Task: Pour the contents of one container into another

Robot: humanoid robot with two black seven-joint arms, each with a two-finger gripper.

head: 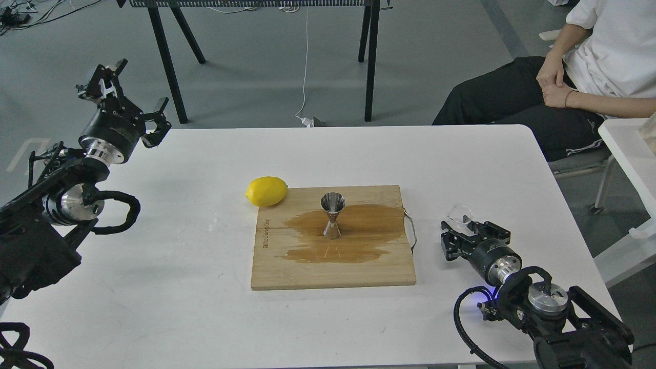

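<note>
The steel jigger stands upright in the middle of a wooden board, inside a wide brown wet patch. To the right of the board, my right gripper sits low over the table, shut on the small clear cup. The cup shows at the fingertips and looks tilted; I cannot tell what is in it. About 250 px of table and board lie between the cup and the jigger. My left gripper hangs open and holds nothing, above the table's far left corner.
A yellow lemon lies on the white table, touching the board's far left corner. A metal handle sticks out of the board's right edge. A seated person is at the back right, a white side table at the right.
</note>
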